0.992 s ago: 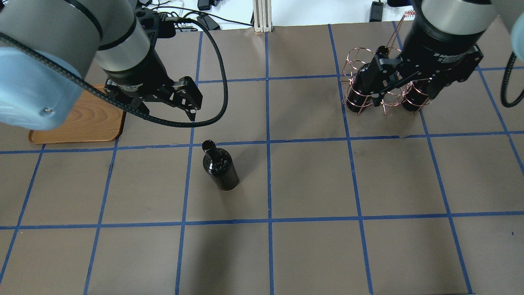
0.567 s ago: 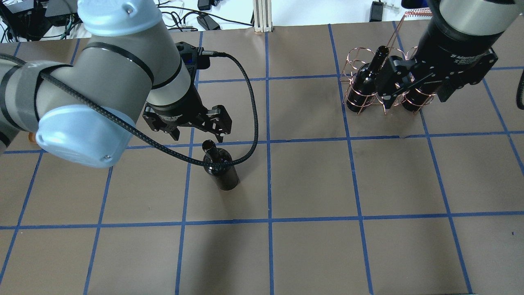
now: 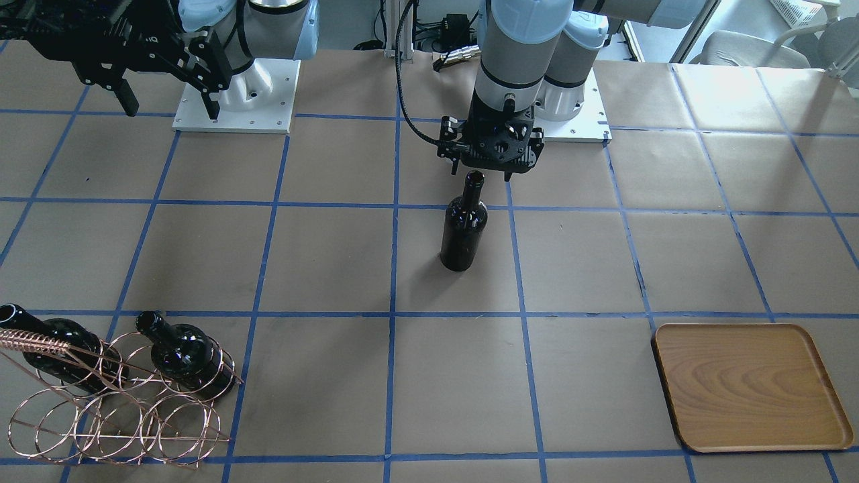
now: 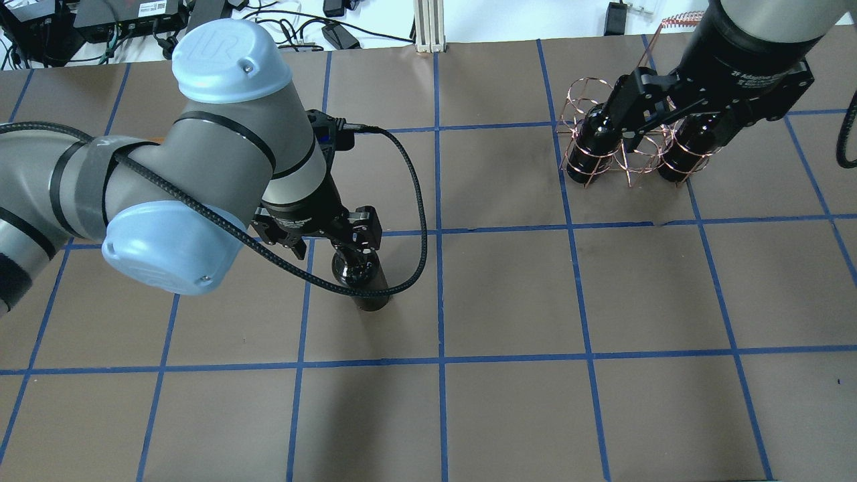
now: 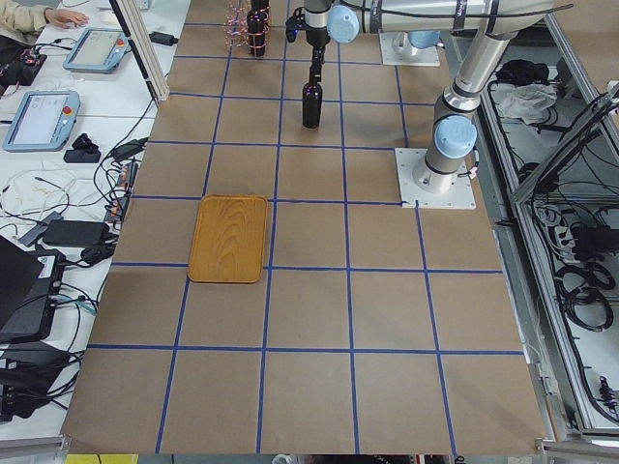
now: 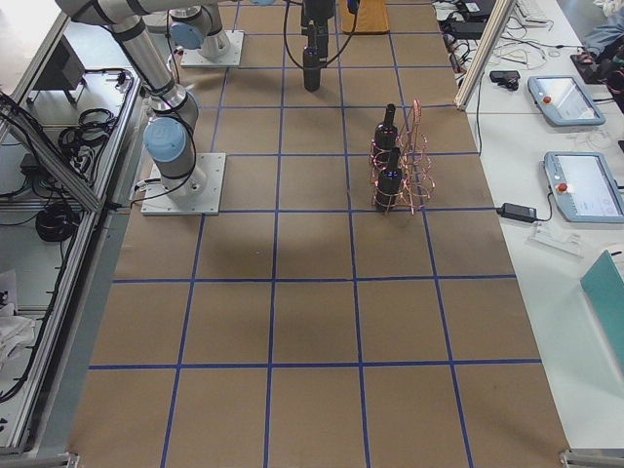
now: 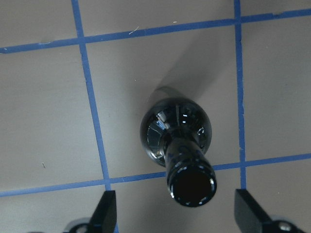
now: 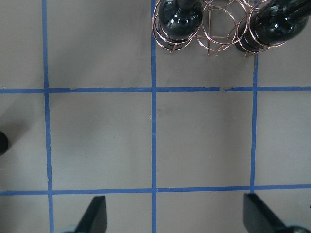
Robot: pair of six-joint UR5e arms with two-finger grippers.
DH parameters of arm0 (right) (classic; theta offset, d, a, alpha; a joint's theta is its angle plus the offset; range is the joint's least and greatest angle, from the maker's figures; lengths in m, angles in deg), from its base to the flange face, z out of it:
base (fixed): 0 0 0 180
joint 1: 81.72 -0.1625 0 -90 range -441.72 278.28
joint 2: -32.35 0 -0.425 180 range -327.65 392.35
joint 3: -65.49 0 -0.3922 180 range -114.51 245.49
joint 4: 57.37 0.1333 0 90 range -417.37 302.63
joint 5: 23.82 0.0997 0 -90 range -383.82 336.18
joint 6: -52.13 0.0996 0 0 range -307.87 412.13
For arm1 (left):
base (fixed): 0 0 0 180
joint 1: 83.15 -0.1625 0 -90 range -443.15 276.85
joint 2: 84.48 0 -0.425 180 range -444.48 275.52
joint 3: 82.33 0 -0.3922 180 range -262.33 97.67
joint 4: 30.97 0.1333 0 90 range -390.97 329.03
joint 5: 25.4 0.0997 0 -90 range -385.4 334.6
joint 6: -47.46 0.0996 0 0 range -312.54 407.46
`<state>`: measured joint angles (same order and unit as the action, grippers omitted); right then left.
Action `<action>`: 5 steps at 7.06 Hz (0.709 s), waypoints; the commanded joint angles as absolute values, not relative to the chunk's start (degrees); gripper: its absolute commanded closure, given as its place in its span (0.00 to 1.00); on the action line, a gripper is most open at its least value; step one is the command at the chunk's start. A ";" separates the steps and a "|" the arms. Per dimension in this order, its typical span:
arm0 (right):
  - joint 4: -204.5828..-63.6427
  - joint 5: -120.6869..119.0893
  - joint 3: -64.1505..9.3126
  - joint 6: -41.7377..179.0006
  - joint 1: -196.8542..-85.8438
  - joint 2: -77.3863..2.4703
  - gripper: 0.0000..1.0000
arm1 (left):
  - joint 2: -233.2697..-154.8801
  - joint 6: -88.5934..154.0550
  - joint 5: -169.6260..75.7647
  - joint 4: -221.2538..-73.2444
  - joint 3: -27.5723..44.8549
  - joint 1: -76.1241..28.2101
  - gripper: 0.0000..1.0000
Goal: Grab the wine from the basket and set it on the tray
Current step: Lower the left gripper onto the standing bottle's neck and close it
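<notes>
Mid-table: glossy near-black glass wine bottle (image 3: 463,231). Stands upright on brown paper-covered table (image 3: 322,261) gridded with blue tape, just beside a tape line.

Directly over its mouth: black two-finger left gripper (image 3: 485,174). Points down, fingers spread to either side of the lip; contact cannot be told.

Upper left of view: black two-finger right gripper (image 3: 170,107), raised, fingers wide apart.

Lower left: rose-gold wire-ring rack (image 3: 121,419) with coiled wire handle (image 3: 27,339). Holds two more dark bottles, one (image 3: 60,352) by the handle, one (image 3: 188,359) beside it, necks toward upper left of view.

Lower right: flat rectangular brown wooden tray (image 3: 751,386), rounded corners, low rim, grain showing. Lies well apart from bottle and rack.
</notes>
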<state>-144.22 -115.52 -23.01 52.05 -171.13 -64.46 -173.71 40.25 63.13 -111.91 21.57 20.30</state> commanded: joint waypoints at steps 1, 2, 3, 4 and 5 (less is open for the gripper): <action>-145.61 -115.49 -22.84 53.19 -171.28 -63.89 0.00 | -175.09 40.08 63.02 -110.70 21.65 20.29 0.17; -145.61 -115.58 -22.93 53.10 -171.28 -63.89 0.00 | -175.36 40.08 63.02 -110.16 21.65 20.38 0.17; -145.43 -115.40 -22.93 53.18 -171.28 -63.98 0.00 | -175.71 39.82 63.02 -109.46 21.56 20.30 0.23; -145.26 -114.71 -23.02 53.27 -171.28 -63.89 0.00 | -175.97 39.73 63.02 -109.54 21.56 20.38 0.24; -145.08 -114.53 -23.02 52.58 -171.28 -63.89 0.00 | -175.97 39.73 62.93 -109.72 21.56 20.38 0.36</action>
